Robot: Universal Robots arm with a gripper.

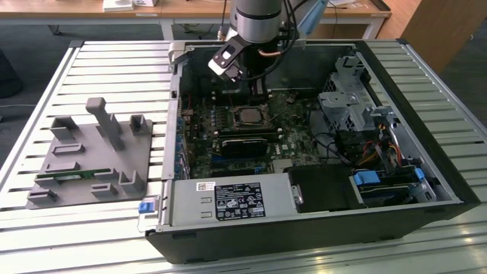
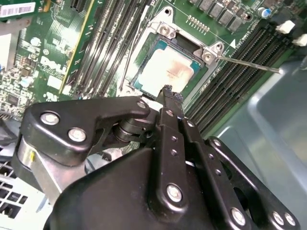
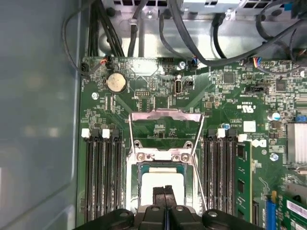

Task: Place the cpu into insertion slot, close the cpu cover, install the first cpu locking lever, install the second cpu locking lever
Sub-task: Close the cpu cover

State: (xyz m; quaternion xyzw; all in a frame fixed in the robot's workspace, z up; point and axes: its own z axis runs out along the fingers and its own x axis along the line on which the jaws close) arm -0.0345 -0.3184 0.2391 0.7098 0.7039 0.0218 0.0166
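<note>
The cpu [image 3: 148,184] [image 2: 168,71], a flat square chip with a dull silvery top, lies in the insertion slot [image 1: 247,116] on the green motherboard. The cpu cover [image 3: 165,115], a thin silvery frame, stands flipped open beyond the slot. Thin wire locking levers [image 3: 200,163] [image 2: 249,63] stick out unlatched beside the socket. My gripper [image 3: 164,190] [image 2: 167,90] [image 1: 257,94] hangs just over the cpu's near edge. Its black fingertips are shut together with nothing between them.
Memory slots [image 3: 100,177] flank the socket on both sides. Cables [image 3: 192,28] and a drive cage [image 1: 346,103] crowd the case's right end. A black module [image 1: 247,145] and the power supply [image 1: 228,200] sit nearer. A grey fixture [image 1: 91,154] lies on the exterior view's left.
</note>
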